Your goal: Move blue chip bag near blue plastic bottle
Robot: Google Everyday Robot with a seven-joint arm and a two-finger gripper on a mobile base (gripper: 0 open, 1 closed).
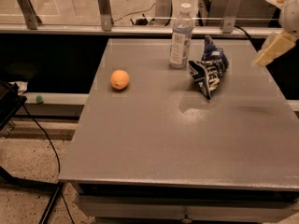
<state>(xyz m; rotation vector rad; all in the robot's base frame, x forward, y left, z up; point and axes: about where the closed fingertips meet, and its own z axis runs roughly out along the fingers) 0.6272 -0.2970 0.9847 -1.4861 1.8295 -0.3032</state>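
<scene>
The blue chip bag (209, 70), dark navy foil with white lettering, lies crumpled on the grey table (177, 139), just right of the blue plastic bottle (181, 36). The bottle stands upright with a white cap and pale label, near the table's far edge. My gripper (274, 28) hangs in the air at the right edge of the view, up and to the right of the bag and apart from it. Its pale fingers (275, 48) are spread open with nothing between them.
An orange (120, 79) sits on the left part of the table. A glass rail with metal posts (104, 7) runs behind the table. Black cables (44, 134) trail on the floor at the left.
</scene>
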